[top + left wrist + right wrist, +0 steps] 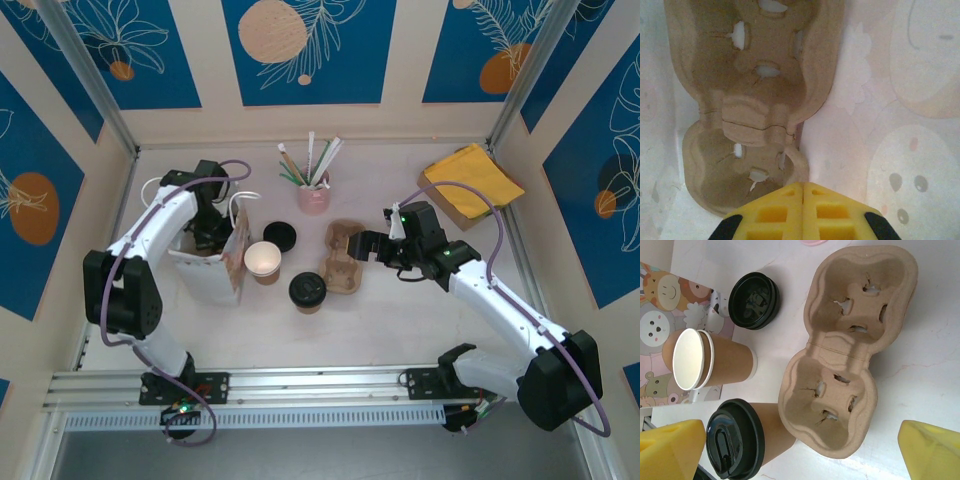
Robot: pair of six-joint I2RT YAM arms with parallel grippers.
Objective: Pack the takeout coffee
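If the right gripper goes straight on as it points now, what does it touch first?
Probably the pulp cup carrier, lying straight ahead of the open right gripper, though depth is unclear.

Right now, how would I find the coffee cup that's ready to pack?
Find the pulp cup carrier in the middle of the table. At its near left corner stands the takeout coffee, a small brown paper cup. It alone wears a black lid; the open cup nearby shows a pale inside, and the loose lid lies flat with no cup.

White arms (165, 225), purple cables (462, 184), yellow fingers (670, 447)
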